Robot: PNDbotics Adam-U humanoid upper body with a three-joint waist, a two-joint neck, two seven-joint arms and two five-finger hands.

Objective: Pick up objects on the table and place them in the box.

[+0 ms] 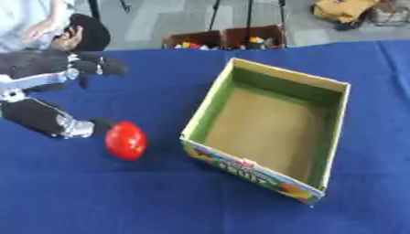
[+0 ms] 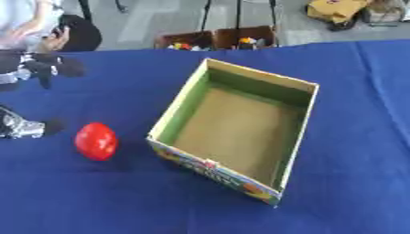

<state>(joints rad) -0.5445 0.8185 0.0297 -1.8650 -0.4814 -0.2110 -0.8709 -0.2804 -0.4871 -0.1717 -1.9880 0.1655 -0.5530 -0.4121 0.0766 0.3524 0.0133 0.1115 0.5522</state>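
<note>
A: Left to right. What's at the left edge?

B: The robot's left hand [image 1: 56, 98]. It comes in from the left over the blue tablecloth [image 1: 96, 196]. Fingers [image 1: 108, 67] spread and roughly straight, thumb [image 1: 100, 123] low, nothing held between them. Hand is open.

A: Task object?

B: One red egg-shaped object [image 1: 126, 140]. It lies on the cloth just right of the thumb tip, below the upper fingers. Cannot tell whether the thumb touches it; the two look very close. Not gripped.

A: Container?

B: One cardboard box [image 1: 210, 98], open top, right of the red object and well right of the fingers. Green inner walls, brown floor, printed colours on the near outer wall. Set askew to the table edge. A small gap of cloth between the red object and the box's near left corner.

A: Contents?

B: Nothing visible inside, only the bare brown floor.

A: Right hand?

B: Shows in neither eye view.

A: Counts?

B: One hand in view, one red object, one box on the table. Beyond the far table edge, two brown bins [image 1: 226, 38] on the floor with small coloured items inside; too blurred to identify. Those sit far beyond the fingers, above and to the right.
</note>
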